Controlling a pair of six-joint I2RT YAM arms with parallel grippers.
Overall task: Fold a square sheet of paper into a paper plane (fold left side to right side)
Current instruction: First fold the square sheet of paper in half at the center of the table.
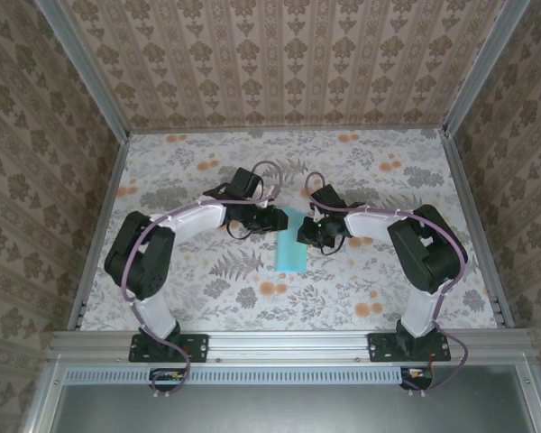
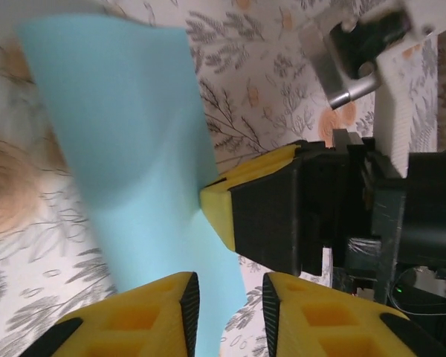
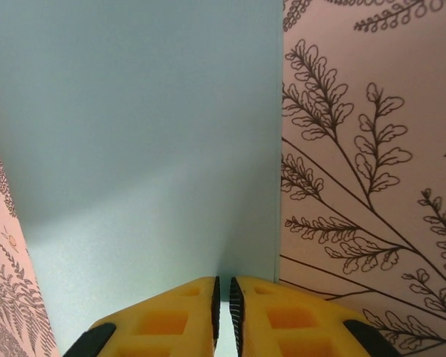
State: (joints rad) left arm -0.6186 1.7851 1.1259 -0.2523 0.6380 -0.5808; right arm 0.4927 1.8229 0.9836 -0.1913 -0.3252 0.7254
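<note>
- Square sheet of paper [image 1: 290, 245], where is it and who's got it?
- Mid tabletop [image 1: 207, 307], between my two hands. My right hand [image 3: 223, 312] is pinched nearly shut on its straight edge. My left hand [image 2: 227, 316] has a narrow gap, and the sheet lies below that gap. It doesn't look clamped.
- Risks?
- Main one: the left isn't gripping, so the flap could spring back or slide when I move. Second: if the right pulls while pinched, the whole sheet drags and the edges go skew, so the crease lands off-line. Third: it's thin paper, and two hands tugging against each other could tear or wrinkle it.
- How does it look?
- Plain light blue. From above it's a narrow upright strip, so probably doubled over. The left wrist view shows it bowed and not lying flat. The edge at my right pads is clean and straight.
</note>
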